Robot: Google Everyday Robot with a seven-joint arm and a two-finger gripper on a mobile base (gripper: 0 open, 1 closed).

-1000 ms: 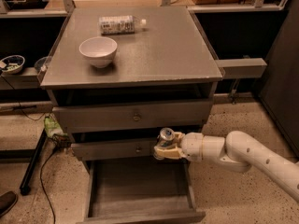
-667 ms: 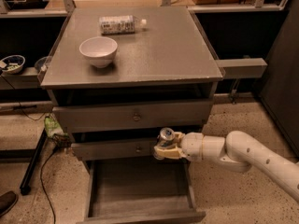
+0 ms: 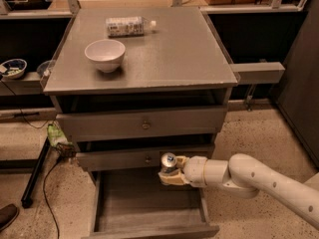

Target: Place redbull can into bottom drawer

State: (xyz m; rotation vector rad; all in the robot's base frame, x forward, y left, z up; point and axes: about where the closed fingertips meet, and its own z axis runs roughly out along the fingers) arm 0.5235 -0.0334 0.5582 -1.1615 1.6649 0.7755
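The bottom drawer (image 3: pixel 144 208) stands pulled out toward the camera, its flat grey floor and low side walls in full view. Over its back right part hangs the gripper (image 3: pixel 170 175), at the end of a cream arm (image 3: pixel 259 180) that reaches in from the right. Its pale fingers are closed around the redbull can (image 3: pixel 168 162), which sits upright in the grasp with only its shiny silver top and a little of the body showing. The can is in the air above the drawer floor, just in front of the face of the middle drawer (image 3: pixel 114 160) and a little right of that drawer's small knob (image 3: pixel 147 159). No lettering on the can can be read. Above is the top drawer (image 3: pixel 144 125), pushed in, with its own round knob. On the grey cabinet top (image 3: pixel 174 59) a white bowl (image 3: pixel 104 55) stands upright near the left front; what it holds cannot be made out. Further back a clear plastic bottle (image 3: pixel 127 26) lies on its side, white cap to the right; its printed label is too small to read. Far left, on a low dark shelf, sits a small patterned bowl (image 3: pixel 12 67).
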